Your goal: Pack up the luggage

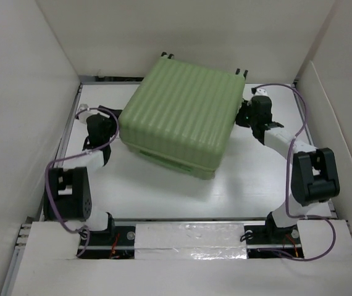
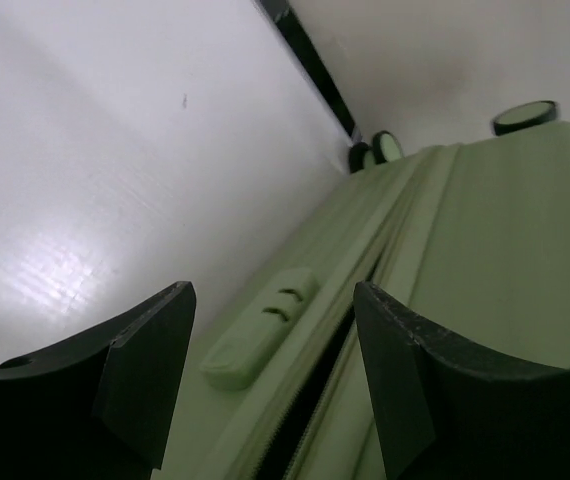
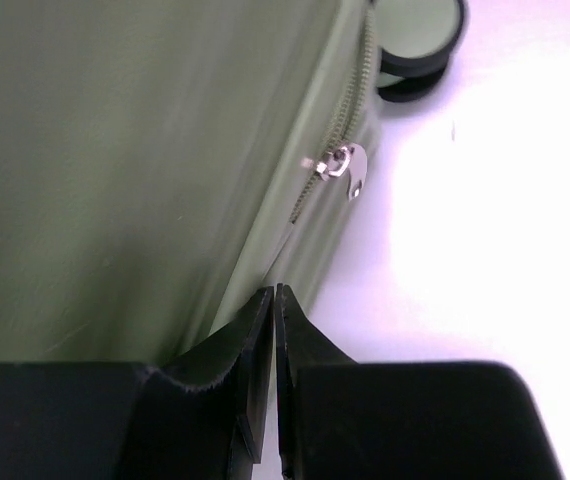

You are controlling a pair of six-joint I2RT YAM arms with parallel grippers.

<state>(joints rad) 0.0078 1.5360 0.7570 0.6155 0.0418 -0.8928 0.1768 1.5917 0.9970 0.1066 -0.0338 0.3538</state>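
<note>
The luggage (image 1: 182, 111), a light-green ribbed hard-shell case, lies flat in the middle of the table with its lid down. A dark gap still shows along the seam (image 2: 335, 370) in the left wrist view. My left gripper (image 1: 115, 122) is at the case's left side, open (image 2: 273, 290). Its fingers (image 2: 150, 360) stand either side of the seam and of a small green side foot (image 2: 260, 332), touching nothing. My right gripper (image 1: 244, 115) is at the case's right side, shut (image 3: 275, 290) with nothing visible between the fingers. Its tips are at the zipper seam, below the silver zipper pull (image 3: 347, 166).
Black spinner wheels (image 1: 167, 56) stick out at the case's far edge (image 3: 420, 35). White walls enclose the table (image 1: 256, 179) on the left, right and back. A metal rail (image 1: 68, 132) runs along the table's left edge, close to the left arm.
</note>
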